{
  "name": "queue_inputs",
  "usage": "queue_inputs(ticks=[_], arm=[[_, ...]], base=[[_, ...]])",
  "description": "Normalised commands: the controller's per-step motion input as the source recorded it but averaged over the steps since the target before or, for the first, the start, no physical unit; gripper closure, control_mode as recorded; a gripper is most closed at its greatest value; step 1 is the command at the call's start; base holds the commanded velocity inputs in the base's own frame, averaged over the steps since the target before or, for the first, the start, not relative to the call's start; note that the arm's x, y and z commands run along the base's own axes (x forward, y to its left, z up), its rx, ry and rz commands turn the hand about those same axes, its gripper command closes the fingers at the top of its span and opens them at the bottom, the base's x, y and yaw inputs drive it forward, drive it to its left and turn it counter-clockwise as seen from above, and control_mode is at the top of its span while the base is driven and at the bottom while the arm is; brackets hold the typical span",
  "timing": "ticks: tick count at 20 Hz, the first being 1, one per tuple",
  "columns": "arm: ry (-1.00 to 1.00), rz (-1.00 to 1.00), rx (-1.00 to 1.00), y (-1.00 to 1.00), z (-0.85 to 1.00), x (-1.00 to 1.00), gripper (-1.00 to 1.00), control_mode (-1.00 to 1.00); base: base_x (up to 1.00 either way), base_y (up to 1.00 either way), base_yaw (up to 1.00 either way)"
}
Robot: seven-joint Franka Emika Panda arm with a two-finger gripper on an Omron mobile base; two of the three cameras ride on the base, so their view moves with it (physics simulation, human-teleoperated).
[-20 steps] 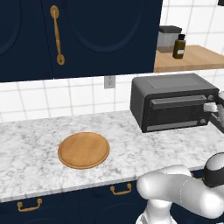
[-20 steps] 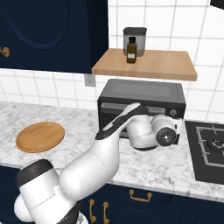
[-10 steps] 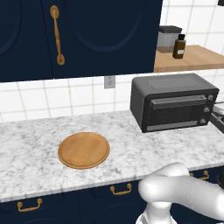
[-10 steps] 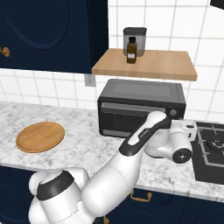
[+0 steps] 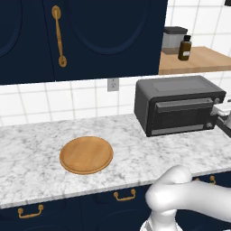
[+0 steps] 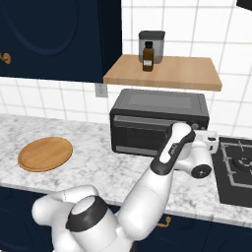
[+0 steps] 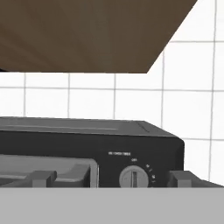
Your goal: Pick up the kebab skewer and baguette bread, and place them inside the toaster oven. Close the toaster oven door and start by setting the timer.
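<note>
Grey-veined white marble: the worktop [image 5: 36,153] runs along a white tiled wall, beneath dark navy cabinets with brass handles.
Toaster oven: the boxy dark toaster oven [image 6: 158,121] stands at the worktop's back edge near its right end, under a wooden shelf [image 6: 167,73].
Oven door: the toaster oven door [image 5: 182,117] is upright and closed, its grey handle bar along the top.
Knob: in the hand view a round grey timer knob [image 7: 134,177] sits on the oven's right-hand panel, close ahead.
Tool: the tool [image 7: 109,179] hovers just in front of the oven's right front corner; its two dark fingertips [image 7: 40,178] stand spread wide and pinch nothing.
Board: a round wooden board [image 5: 86,154] lies near the worktop's front edge, well left of the oven.
Shelf items: a brown bottle [image 6: 147,58] stands in front of a grey canister [image 6: 151,43].
Stove: a black hob [image 6: 235,170] sits at the worktop's right end.
</note>
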Motion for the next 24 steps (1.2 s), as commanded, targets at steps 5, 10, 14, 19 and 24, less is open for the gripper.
queue_inputs(ticks=[5, 10, 14, 19, 24], arm=[[-0.10, -0.04, 0.00, -0.17, 0.00, 0.07, -1.00, -1.00], [-0.02, -0.01, 0.00, -0.16, -0.09, 0.19, -1.00, -1.00], [0.00, 0.00, 0.00, -0.34, -0.06, 0.12, -1.00, -1.00], [0.00, 0.00, 0.00, -0.30, -0.02, 0.19, -1.00, -1.00], [0.00, 0.00, 0.05, -0.12, 0.00, 0.15, -1.00, -1.00]], base=[[0.00, 0.00, 0.00], [0.00, 0.00, 0.00], [0.00, 0.00, 0.00], [0.00, 0.00, 0.00], [0.00, 0.00, 0.00]])
